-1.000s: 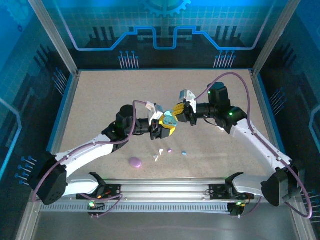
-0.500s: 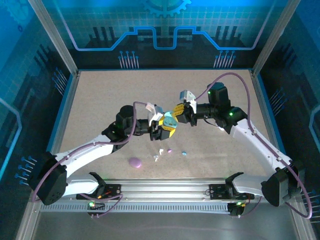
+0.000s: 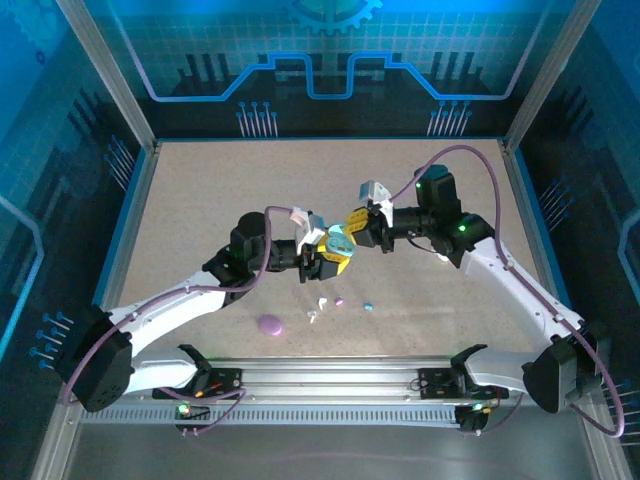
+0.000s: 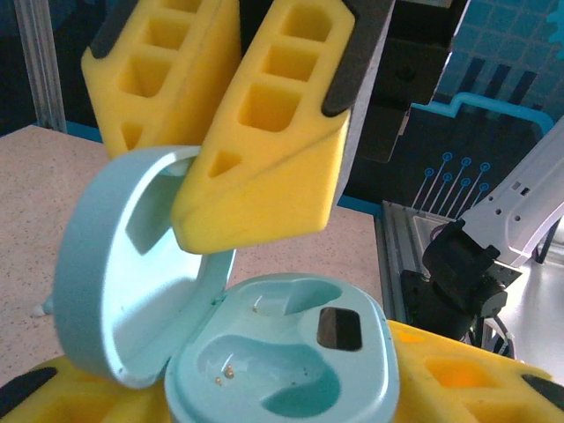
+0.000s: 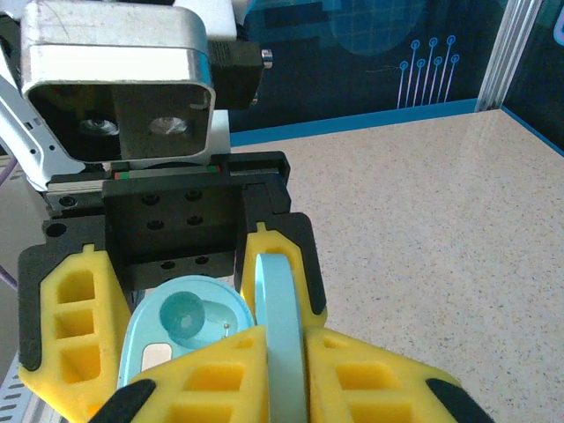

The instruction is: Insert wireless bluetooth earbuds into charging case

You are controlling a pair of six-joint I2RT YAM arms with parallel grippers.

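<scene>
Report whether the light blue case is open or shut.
Open: the lid stands up off the base, and both wells hold no buds.

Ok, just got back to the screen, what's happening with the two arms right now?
Both arms hold the light blue case above the table: the left gripper clamps its base, the right gripper pinches the lid open. Both sockets are empty. The earbuds lie loose on the table below, beside a purple case.

Speckled beige table (image 3: pixel 200 200), blue-lit patterned walls (image 3: pixel 320 60)
</scene>
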